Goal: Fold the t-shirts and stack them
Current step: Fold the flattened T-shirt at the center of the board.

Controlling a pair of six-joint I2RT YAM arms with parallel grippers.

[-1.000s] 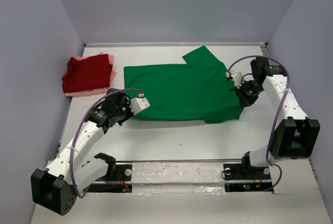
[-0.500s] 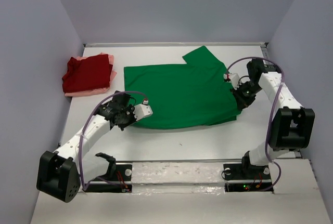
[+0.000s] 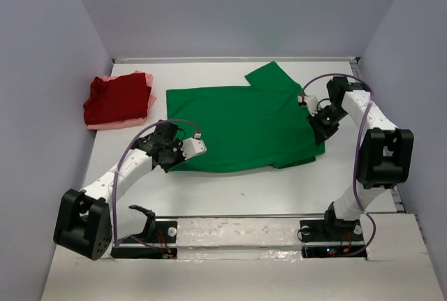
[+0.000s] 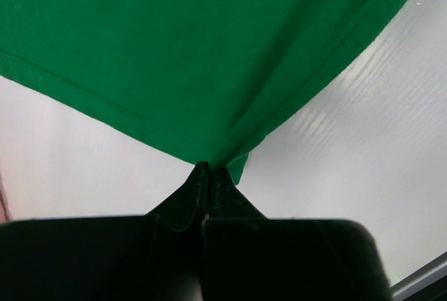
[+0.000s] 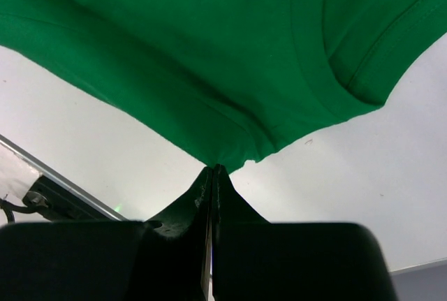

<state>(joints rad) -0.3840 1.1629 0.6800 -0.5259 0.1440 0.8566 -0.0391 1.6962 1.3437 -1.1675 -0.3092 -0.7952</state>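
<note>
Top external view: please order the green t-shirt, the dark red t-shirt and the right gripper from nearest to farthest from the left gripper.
1. green t-shirt: its near left corner is in the left gripper.
2. dark red t-shirt: far left, folded on the pale pink t-shirt.
3. right gripper: on the right side, at the green t-shirt's right edge.

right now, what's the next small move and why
Probably lower both ends to the table and let them go: the left gripper and right gripper are each shut on the near edge of the green t-shirt, which lies spread unfolded.
</note>
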